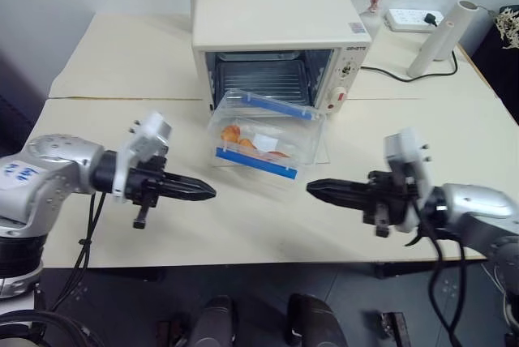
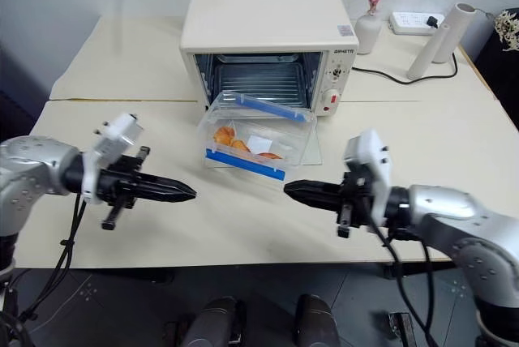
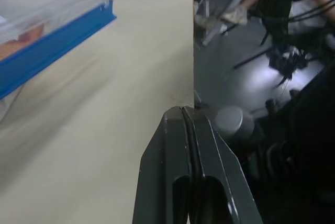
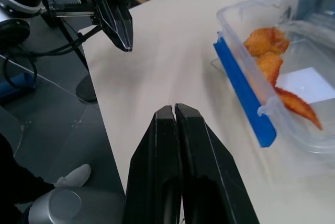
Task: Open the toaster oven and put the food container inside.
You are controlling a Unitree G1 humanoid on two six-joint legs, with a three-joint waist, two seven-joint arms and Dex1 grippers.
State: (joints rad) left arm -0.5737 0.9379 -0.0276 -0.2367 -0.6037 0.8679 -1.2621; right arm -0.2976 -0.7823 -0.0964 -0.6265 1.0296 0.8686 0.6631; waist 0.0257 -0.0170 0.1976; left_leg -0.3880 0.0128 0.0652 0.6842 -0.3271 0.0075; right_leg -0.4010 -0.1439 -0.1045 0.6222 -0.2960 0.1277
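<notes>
The cream toaster oven (image 1: 276, 27) stands at the back of the table with its door down and its wire rack showing. The clear food container (image 1: 263, 136), blue strips on its long sides and orange pieces inside, lies tilted just in front of the oven's mouth, its far edge raised toward the opening. My left gripper (image 1: 209, 192) is shut and empty, pointing right, in front of and to the left of the container. My right gripper (image 1: 312, 190) is shut and empty, pointing left toward the other. The right wrist view shows the container (image 4: 293, 77) beside its shut fingers (image 4: 157, 145).
A white power strip (image 1: 413, 18) with a black cable, a white tube (image 1: 442, 37) and a small vase (image 1: 373, 14) stand at the back right. The table's front edge (image 1: 243, 262) runs just below both grippers. A seam (image 1: 122, 98) crosses the tabletop.
</notes>
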